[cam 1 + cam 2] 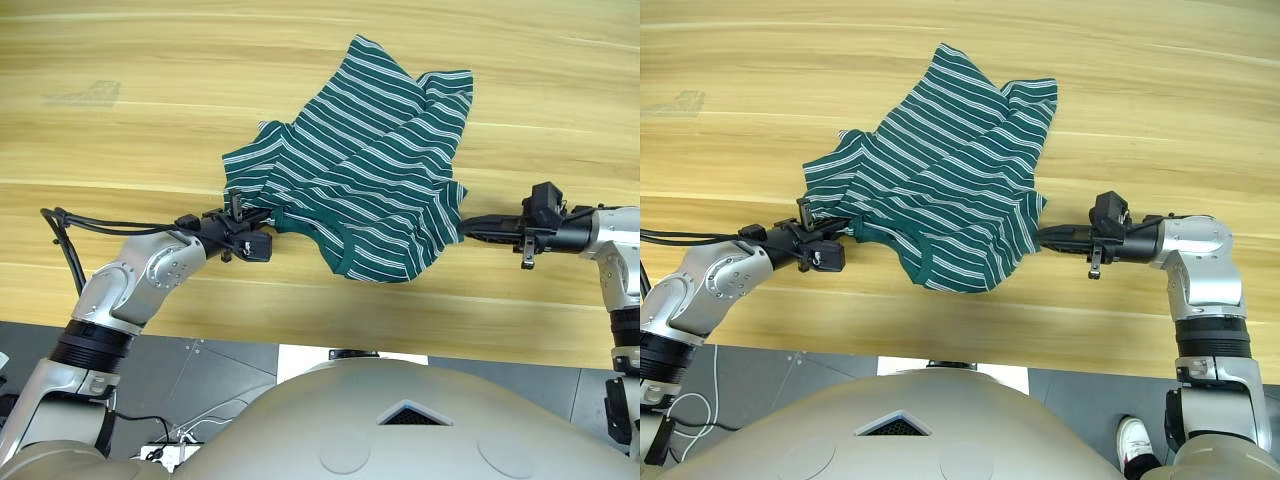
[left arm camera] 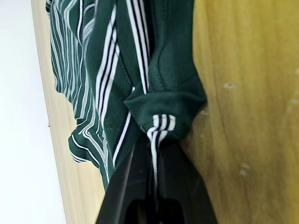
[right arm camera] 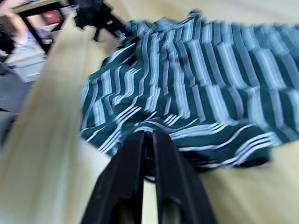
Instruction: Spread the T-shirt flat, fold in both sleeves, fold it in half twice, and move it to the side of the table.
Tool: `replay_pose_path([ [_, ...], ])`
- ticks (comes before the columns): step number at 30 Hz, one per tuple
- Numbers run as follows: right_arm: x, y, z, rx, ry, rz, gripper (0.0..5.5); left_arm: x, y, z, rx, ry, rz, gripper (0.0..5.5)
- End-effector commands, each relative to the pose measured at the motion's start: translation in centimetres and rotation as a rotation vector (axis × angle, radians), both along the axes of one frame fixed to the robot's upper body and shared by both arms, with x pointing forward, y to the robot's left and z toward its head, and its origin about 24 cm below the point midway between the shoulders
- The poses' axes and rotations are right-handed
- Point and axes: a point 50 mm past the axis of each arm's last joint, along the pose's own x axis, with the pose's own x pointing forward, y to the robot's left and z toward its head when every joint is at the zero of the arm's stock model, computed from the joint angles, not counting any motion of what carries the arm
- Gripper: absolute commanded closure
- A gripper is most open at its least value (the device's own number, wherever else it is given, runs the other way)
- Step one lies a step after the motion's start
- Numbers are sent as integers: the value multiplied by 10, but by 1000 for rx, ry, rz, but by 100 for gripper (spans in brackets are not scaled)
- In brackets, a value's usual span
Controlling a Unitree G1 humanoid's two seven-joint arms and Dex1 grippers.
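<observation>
1. Left claw (image 1: 262,220), nearest me toward the left of the table's near edge, is clamped on a bunched fold of the T-shirt (image 1: 370,170). My left wrist camera shows striped cloth squeezed between the two black fingers (image 2: 135,186).
2. Right claw (image 1: 468,228) sits opposite it on the right, about as close to the near edge. Its fingers (image 3: 126,177) are pressed together on the shirt's right-hand hem.
3. Between the two claws, the dark green, white-striped T-shirt lies rumpled on the wooden table (image 1: 120,60), not yet spread flat.
4. Its neck opening (image 1: 340,250) faces the near edge, right beside the left claw. I see that part of the garment sagging closest to that edge.
5. From there the cloth runs toward the middle of the table in overlapping folds. One peak of fabric points at the far edge.
6. Both claws point inward at each other, low over the wood. Each touches the garment on its own side.
</observation>
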Motion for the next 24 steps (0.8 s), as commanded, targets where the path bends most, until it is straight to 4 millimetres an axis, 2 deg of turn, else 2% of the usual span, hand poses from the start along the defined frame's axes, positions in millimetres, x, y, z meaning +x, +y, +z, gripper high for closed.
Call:
replay_pose_path([
  [1, -5, -1, 3, -4, 67, 53, 432, -10, 4, -14, 55, 74, 2, 550],
  [8, -2, 1, 6, 0, 61, 70, 308, -7, 8, -4, 21, 86, 26, 550],
  [9, 1, 1, 12, 32, 45, 59, 288, -7, 8, -1, -11, 106, 34, 550],
  [12, 17, 3, 52, 330, -16, 0, 243, -15, 6, 11, -135, 226, 45, 550],
  [15, 39, 9, 82, 540, -139, -141, 190, -28, -1, 16, -199, 317, 22, 550],
  [17, 65, 23, 82, 488, -280, -334, 190, -49, -17, 6, -238, 400, -11, 550],
  [19, 83, 36, 81, 442, -399, -462, 190, -74, -29, -13, -209, 496, -65, 550],
  [22, 98, 48, 74, 390, -458, -565, 190, -94, -37, -25, -189, 562, -100, 550],
  [24, 104, 61, 58, 265, -482, -539, 190, -104, -42, -27, -167, 586, -140, 550],
])
